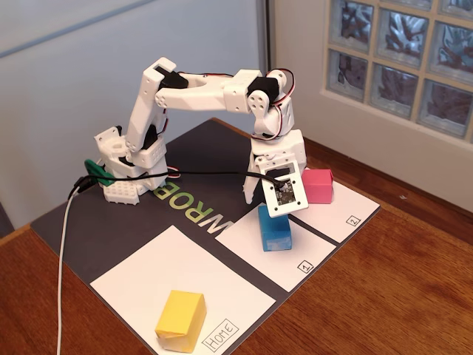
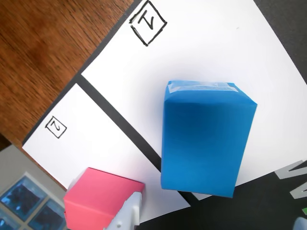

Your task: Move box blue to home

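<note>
Where the white arm bends down over the dark mat in the fixed view, gripper [image 1: 275, 214] hanging just above the blue box [image 1: 275, 229], its wrist camera board facing the lens and hiding one of the fingertips. The jaws stand apart, but cannot tell whether touching the box: in the wrist view only one white fingertip [image 2: 128, 213] poking in at the bottom edge, beside the pink box [image 2: 98, 197], and a pale scrap at the lower right corner. Blue box lying flat on the white sheet marked "1" [image 1: 284, 259], near that sheet's inner edge by the mat's printed lettering; seen from the wrist [image 2: 206, 139] as a tall cyan block with a paler taped end, its lower end reaching the edge of sheet "1" [image 2: 201, 48] next to the black strip between the two small sheets. Pink box [image 1: 318, 185] sitting on the sheet marked "2" [image 1: 347, 211], just beside the gripper, apart from the blue box. Home sheet [image 1: 170, 277], largest of the three, lying nearest the lens, well apart from the blue box, with a yellow box [image 1: 179, 319] resting near its labelled corner. Everything set on a brown wooden table [image 1: 384, 296].
</note>
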Robot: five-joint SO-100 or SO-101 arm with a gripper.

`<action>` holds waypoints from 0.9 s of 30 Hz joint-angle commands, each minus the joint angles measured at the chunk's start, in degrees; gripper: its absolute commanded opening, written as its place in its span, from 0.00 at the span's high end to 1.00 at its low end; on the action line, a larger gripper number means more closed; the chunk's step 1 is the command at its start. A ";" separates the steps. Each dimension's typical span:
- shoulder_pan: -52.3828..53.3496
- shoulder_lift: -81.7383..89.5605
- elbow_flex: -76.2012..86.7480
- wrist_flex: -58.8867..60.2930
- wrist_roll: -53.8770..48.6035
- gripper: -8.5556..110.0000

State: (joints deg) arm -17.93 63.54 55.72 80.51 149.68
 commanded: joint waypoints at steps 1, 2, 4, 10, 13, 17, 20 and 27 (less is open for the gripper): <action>0.44 0.35 -2.55 -0.97 2.29 0.60; 0.44 0.09 -2.55 -1.05 2.29 0.60; 0.53 -0.53 -2.55 -1.23 2.37 0.60; 1.49 -2.64 -1.76 -2.55 2.29 0.59; 1.85 -3.69 -1.67 -3.43 2.29 0.59; 2.11 -4.92 -0.53 -4.92 2.29 0.60; 2.11 -5.10 1.76 -7.29 1.93 0.60; 1.93 -5.80 5.71 -11.69 2.02 0.60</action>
State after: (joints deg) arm -16.17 57.30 61.08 69.96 149.50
